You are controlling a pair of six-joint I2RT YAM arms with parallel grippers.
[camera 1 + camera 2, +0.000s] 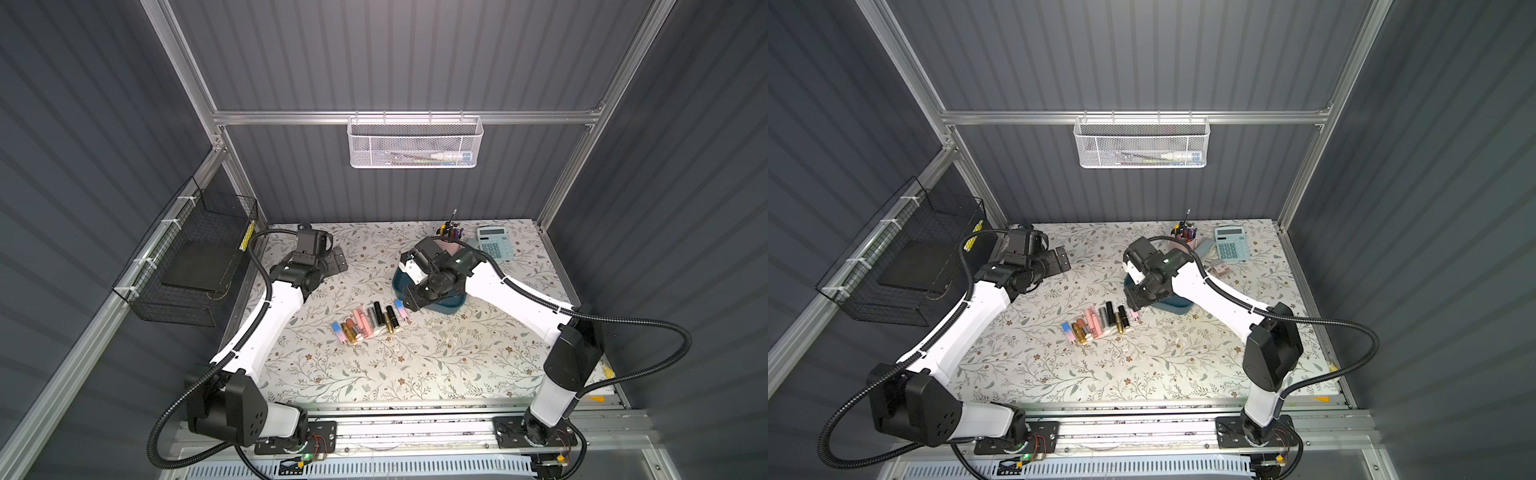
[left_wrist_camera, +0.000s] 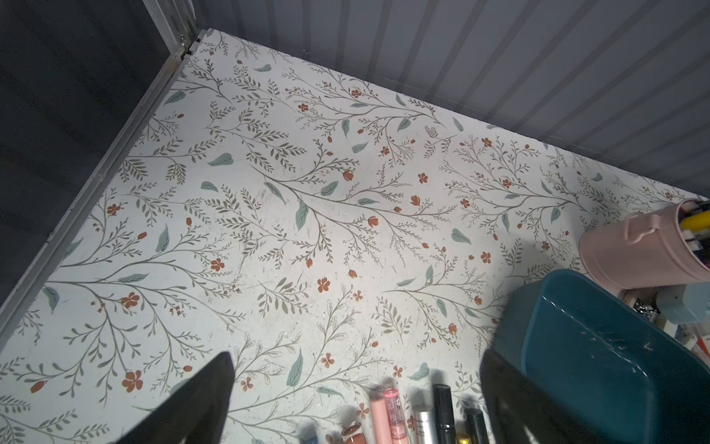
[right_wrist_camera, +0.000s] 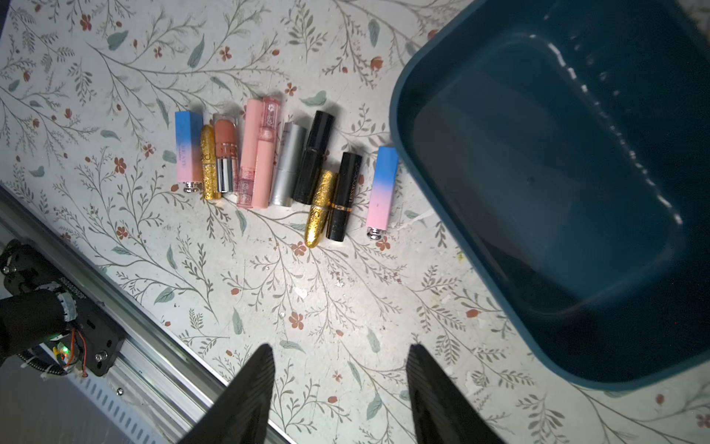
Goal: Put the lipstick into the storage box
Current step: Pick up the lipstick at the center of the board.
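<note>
Several lipsticks [image 1: 370,322] [image 1: 1100,324] lie side by side in a row on the floral table. The row's near end, a blue-and-pink tube [image 3: 381,188], lies just beside the storage box [image 3: 557,173]. That box is a dark teal tub [image 1: 451,307] [image 1: 1177,306] with nothing in it. My right gripper [image 3: 340,348] [image 1: 410,298] hangs above the table between the row and the box, open and holding nothing. My left gripper [image 2: 357,357] [image 1: 336,259] stands wide open at the back left, away from the lipsticks [image 2: 392,415], also with nothing in it.
A pink pen cup [image 1: 451,241] [image 2: 634,250] and a calculator [image 1: 492,245] stand behind the box. A white mesh basket [image 1: 415,143] hangs on the back wall and a black wire basket [image 1: 187,266] on the left wall. The metal front rail [image 3: 134,338] borders the table.
</note>
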